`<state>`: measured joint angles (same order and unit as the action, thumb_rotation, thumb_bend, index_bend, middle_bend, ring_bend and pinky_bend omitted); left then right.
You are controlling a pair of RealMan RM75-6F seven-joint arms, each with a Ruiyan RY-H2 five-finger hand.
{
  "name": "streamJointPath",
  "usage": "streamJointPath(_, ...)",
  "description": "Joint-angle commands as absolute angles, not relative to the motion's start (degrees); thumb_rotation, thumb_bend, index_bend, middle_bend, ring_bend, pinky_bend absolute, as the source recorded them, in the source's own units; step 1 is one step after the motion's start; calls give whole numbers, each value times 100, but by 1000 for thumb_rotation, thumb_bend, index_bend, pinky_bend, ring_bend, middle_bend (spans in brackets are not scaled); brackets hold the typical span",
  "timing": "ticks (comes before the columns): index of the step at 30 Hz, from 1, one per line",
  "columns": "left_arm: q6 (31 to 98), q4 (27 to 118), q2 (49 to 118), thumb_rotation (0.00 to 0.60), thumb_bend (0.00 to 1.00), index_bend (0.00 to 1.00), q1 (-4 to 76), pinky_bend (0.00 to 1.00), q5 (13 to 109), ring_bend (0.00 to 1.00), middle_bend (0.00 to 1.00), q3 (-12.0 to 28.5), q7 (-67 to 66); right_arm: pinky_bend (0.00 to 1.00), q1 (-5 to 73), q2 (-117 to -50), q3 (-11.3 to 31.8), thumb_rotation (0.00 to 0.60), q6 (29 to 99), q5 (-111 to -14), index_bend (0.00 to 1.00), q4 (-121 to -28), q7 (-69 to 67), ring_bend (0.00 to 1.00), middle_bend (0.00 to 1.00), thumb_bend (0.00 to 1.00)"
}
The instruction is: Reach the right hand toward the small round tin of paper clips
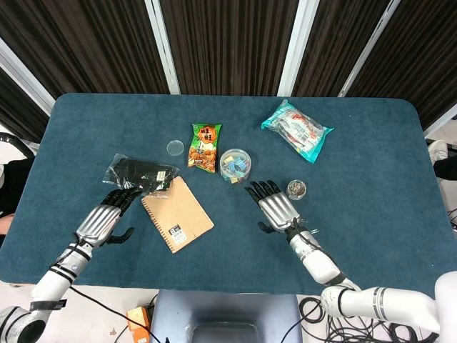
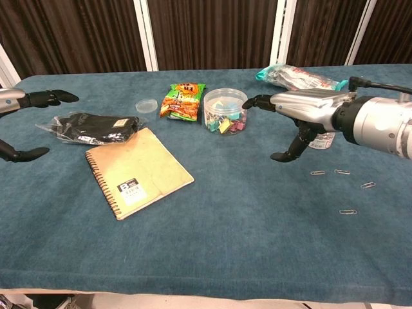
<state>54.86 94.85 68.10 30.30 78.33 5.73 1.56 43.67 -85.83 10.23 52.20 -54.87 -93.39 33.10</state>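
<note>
The small round tin of paper clips [image 1: 297,189] stands on the blue table, just right of my right hand's fingertips. My right hand [image 1: 275,207] hovers open, palm down, fingers spread and pointing away from me, a little short and left of the tin. In the chest view the right hand [image 2: 293,112] covers most of the tin [image 2: 321,141], which peeks out behind the thumb. My left hand [image 1: 107,218] is open at the left, by the black packet, holding nothing.
A clear tub of coloured clips [image 1: 235,164] stands just beyond the right hand. A snack bag [image 1: 204,147], a clear lid [image 1: 174,147], a teal packet [image 1: 296,130], a brown notebook [image 1: 177,213] and a black bagged item [image 1: 139,173] lie around. Loose paper clips [image 2: 341,172] lie near the right.
</note>
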Motion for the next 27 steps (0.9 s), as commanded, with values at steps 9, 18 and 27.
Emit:
streamJointPath(9,6004,9900,6525,600,395,0,2735,0,8174,0,0,232,-278,0,4156,-8108,646,600,5466,-5803,26,-9683,3169,0,0,238)
streamJointPath(18,7723,9344,6526,600,391,0,1491,0,9831,0,0,-938,-305,0,3507,-7310,-323,600,5688,-6928,272,-9779,2655,0,0,238)
streamJointPath(27,8428,8526,7009,600,390,0,938,0,10480,0,0,-1300,-206,0,3193,-7349,-768,600,5553,-7909,421,-9187,1641,0,0,238)
